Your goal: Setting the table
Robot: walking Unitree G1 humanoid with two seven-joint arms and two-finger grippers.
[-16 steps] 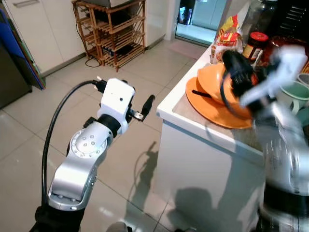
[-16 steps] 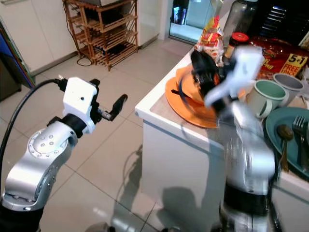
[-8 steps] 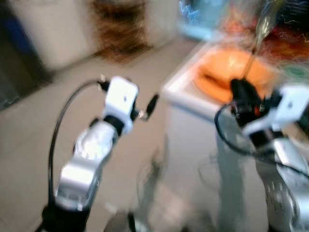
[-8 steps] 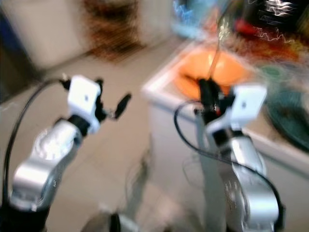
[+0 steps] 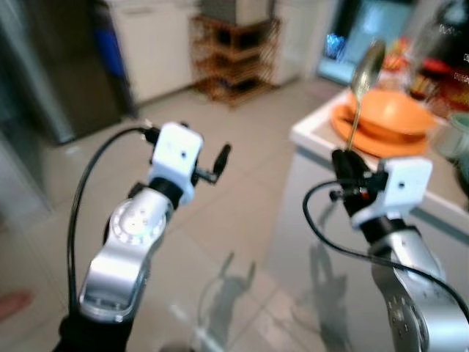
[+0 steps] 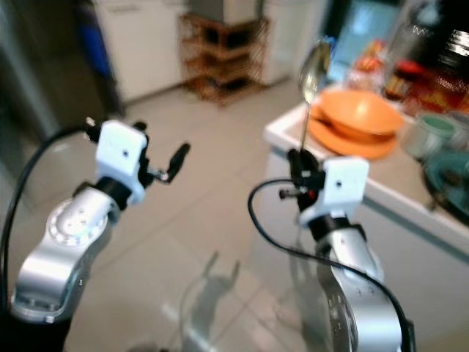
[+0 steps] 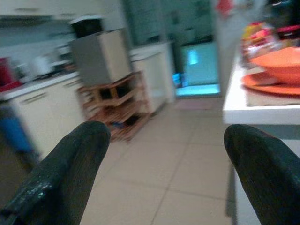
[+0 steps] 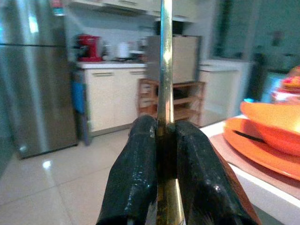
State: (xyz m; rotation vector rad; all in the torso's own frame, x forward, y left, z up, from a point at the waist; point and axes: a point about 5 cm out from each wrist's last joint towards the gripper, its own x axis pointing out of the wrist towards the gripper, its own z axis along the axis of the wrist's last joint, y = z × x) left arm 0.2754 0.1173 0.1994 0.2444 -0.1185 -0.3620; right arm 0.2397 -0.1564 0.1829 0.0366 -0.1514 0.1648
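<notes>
From the head camera, the right gripper (image 5: pixel 344 163) holds a long silver metal spoon (image 5: pixel 360 92) upright, bowl up, off the white counter (image 5: pixel 311 136) where the orange bowl on its orange plate (image 5: pixel 388 121) sits. The left gripper (image 5: pixel 220 158) hangs unladen over the tiled floor.

Its wrist view shows the fingers (image 7: pixel 70 164) spread wide, holding nothing.

The right wrist view shows both pads (image 8: pixel 136 173) pinching the spoon's handle, probably for carrying to the table.

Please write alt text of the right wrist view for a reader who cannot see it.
The right gripper pinches the upright handle of a metal spoon between its two black fingers. Beyond them, an orange bowl sits on an orange plate on a white counter, with a blurred kitchen behind.
</notes>
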